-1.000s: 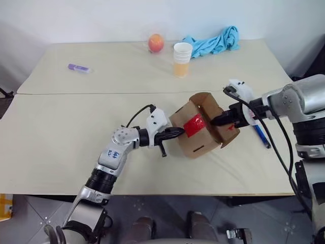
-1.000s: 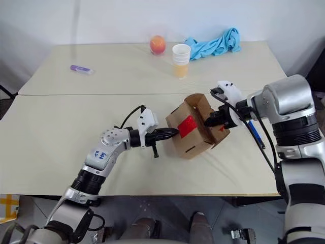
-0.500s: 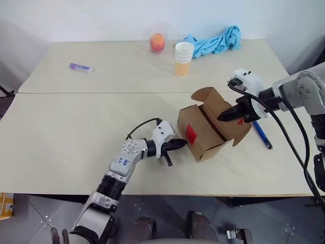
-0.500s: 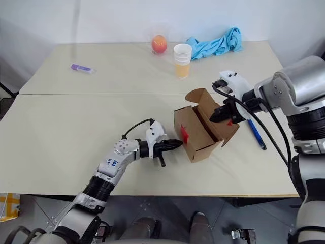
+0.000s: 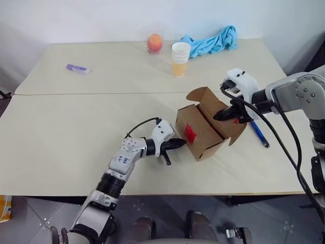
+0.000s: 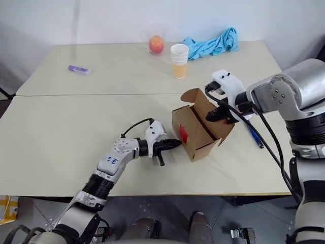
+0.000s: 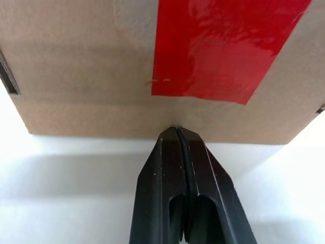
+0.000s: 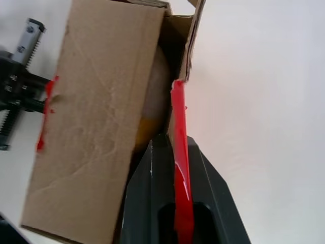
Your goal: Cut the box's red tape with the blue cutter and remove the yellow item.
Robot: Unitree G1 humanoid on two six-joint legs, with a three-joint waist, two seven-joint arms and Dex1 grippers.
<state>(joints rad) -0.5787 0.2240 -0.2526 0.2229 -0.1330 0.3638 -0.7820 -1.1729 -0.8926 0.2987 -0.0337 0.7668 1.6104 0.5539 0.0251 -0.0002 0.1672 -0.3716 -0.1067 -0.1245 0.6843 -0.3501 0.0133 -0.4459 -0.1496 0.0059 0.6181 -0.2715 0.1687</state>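
Observation:
The brown cardboard box stands on the table with its top flaps open. A patch of red tape sits on the side facing my left gripper, which is shut with its tip against the bottom edge of that side. My right gripper is shut on an open flap that carries a strip of red tape. A dull yellow rounded shape, likely the yellow item, shows inside the opening. The blue cutter lies on the table to the right of the box, under my right arm.
At the back of the table stand an orange-red fruit, a stack of cups, white above and orange below, and a crumpled blue cloth. A short purple marker lies far left. A seam runs across the tabletop.
The box was tilted and raised between both grippers; now it rests upright on the table with its flaps open. My left gripper sank with it. The right gripper stays on the flap.

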